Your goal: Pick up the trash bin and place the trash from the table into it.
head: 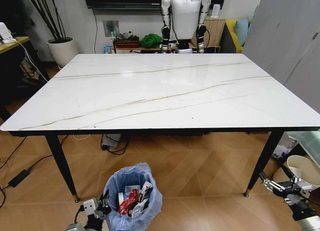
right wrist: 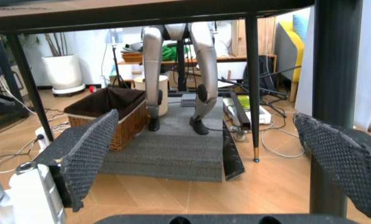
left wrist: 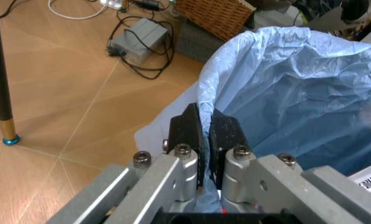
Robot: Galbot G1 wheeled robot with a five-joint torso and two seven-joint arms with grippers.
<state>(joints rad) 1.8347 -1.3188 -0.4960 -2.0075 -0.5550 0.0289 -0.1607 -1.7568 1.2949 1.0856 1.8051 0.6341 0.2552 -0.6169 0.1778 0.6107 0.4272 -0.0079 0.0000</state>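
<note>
One large white marble-look tabletop [head: 165, 91] with thin grey veins fills the middle of the head view, carried on slim black legs, two of which show at the lower left and lower right of the frame. Below its near edge, at the bottom centre-left, stands one trash bin [head: 131, 197] on the wooden floor, lined with a light-blue plastic bag frilled at the rim. Inside it lies the trash [head: 133, 198]: one red wrapper among several white and dark pieces too jumbled to count. The left gripper [head: 101, 209] sits at the bin's left rim at the bottom edge of the frame; in the left wrist view its two black fingers [left wrist: 189, 128] are pressed nearly together, pinching the blue bag at the rim. The right gripper [head: 274, 186] hangs low at the lower right, beside the right table leg, and in the right wrist view its two mesh-textured pads [right wrist: 92, 149] stand wide apart, holding nothing.
</note>
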